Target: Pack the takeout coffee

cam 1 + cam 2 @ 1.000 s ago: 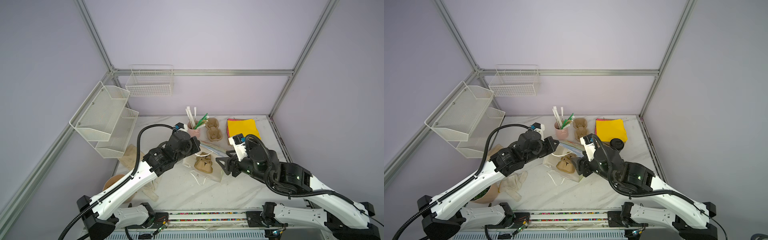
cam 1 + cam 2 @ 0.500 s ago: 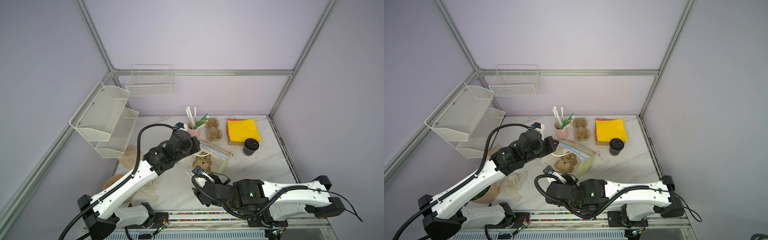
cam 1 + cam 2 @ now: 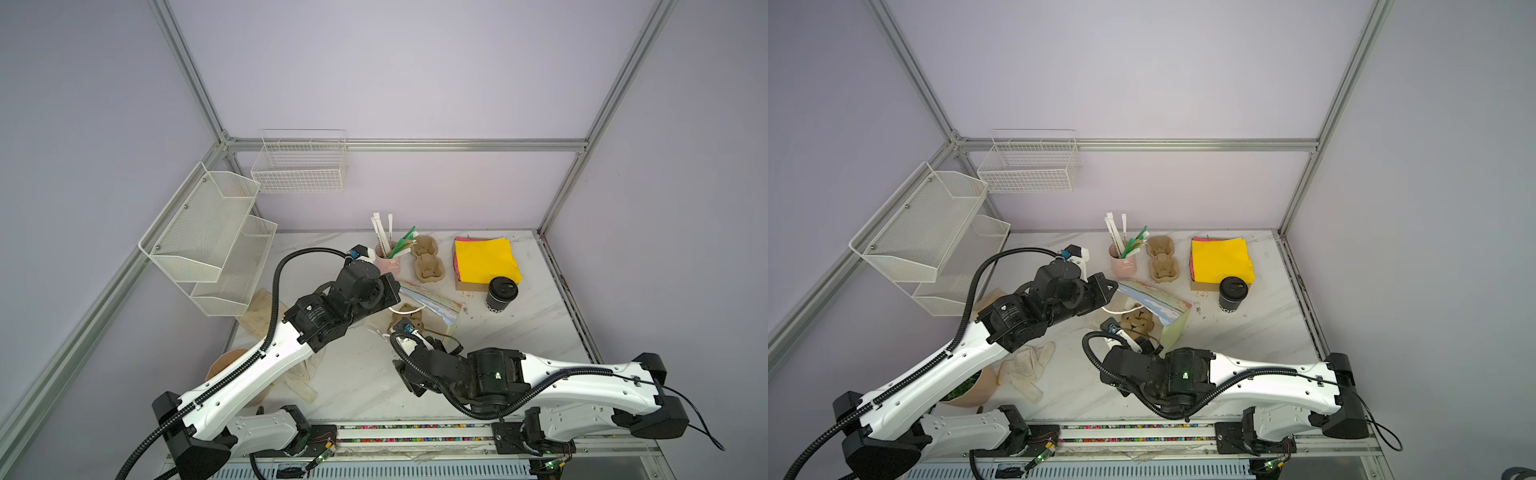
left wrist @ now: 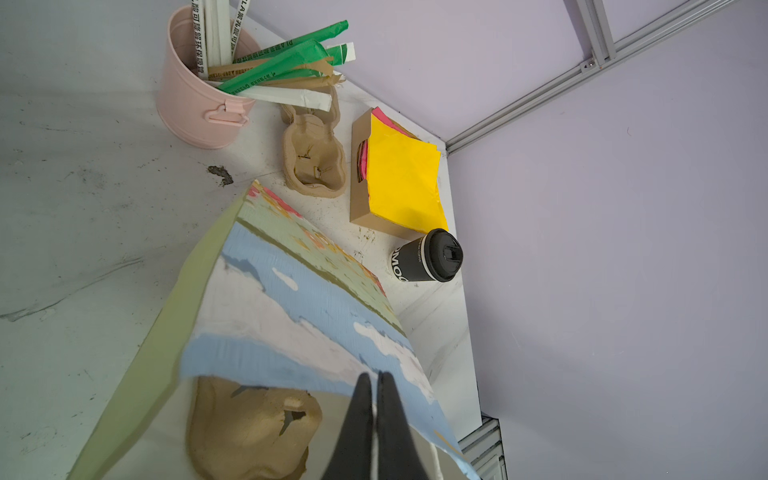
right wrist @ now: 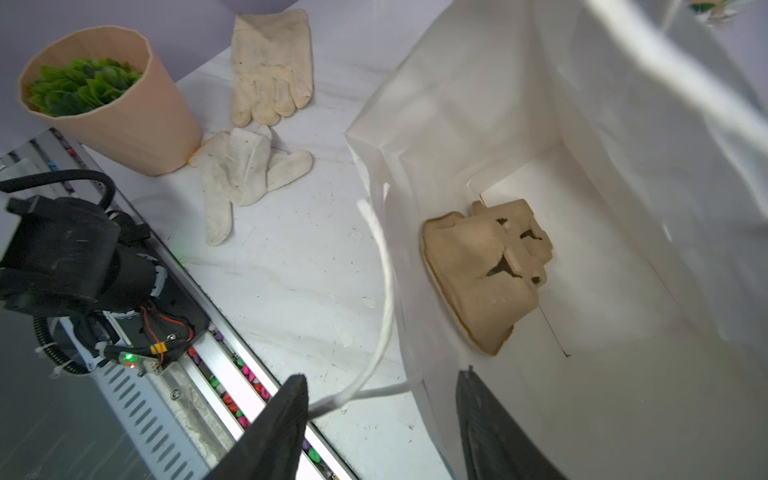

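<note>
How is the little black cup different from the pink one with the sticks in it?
The black cup is closed with a lid; the pink cup is open and full of wrapped straws. The black cup carries white lettering; the pink cup is plain. The black cup stands by the yellow napkins, the pink cup by the cardboard carriers. Both stand upright on the table.

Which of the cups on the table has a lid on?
The black coffee cup beside the yellow napkins; the pink cup holds straws and the tan one holds greens.
</note>
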You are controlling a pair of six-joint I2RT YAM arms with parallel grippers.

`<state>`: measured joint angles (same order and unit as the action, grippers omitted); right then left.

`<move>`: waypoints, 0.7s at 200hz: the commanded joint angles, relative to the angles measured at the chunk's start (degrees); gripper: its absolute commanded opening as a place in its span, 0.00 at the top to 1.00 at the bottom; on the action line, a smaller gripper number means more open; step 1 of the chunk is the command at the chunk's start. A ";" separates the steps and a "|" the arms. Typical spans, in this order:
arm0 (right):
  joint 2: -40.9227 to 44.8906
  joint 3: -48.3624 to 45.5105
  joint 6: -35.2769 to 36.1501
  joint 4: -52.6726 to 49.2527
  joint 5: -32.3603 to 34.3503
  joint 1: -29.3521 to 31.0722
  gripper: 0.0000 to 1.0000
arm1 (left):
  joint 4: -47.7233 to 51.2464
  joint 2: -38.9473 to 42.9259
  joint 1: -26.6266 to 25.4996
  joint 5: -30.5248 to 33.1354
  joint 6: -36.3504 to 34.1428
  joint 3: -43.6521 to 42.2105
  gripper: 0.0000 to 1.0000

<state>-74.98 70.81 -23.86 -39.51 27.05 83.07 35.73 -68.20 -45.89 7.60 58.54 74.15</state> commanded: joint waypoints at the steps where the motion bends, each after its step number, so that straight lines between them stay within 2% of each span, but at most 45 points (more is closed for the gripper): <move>1: 0.30 -1.15 0.83 1.31 -0.64 -1.64 0.41 | -1.28 1.76 -0.06 -1.23 -2.55 1.35 1.00; 36: -2.26 -0.30 1.97 1.02 0.35 -2.82 0.44 | -1.34 1.63 -0.07 -2.12 -3.30 0.82 1.00; 93: -0.34 0.33 3.96 0.46 1.70 -4.22 0.46 | -1.09 0.71 0.07 -3.42 -4.27 0.84 1.00; 140: 4.16 0.09 4.57 0.58 -3.04 -4.52 0.45 | -1.67 0.47 0.53 -3.38 -5.10 0.65 1.00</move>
<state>-75.02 69.95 -20.16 -38.37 25.98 78.87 35.75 -67.81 -45.78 4.89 55.40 74.15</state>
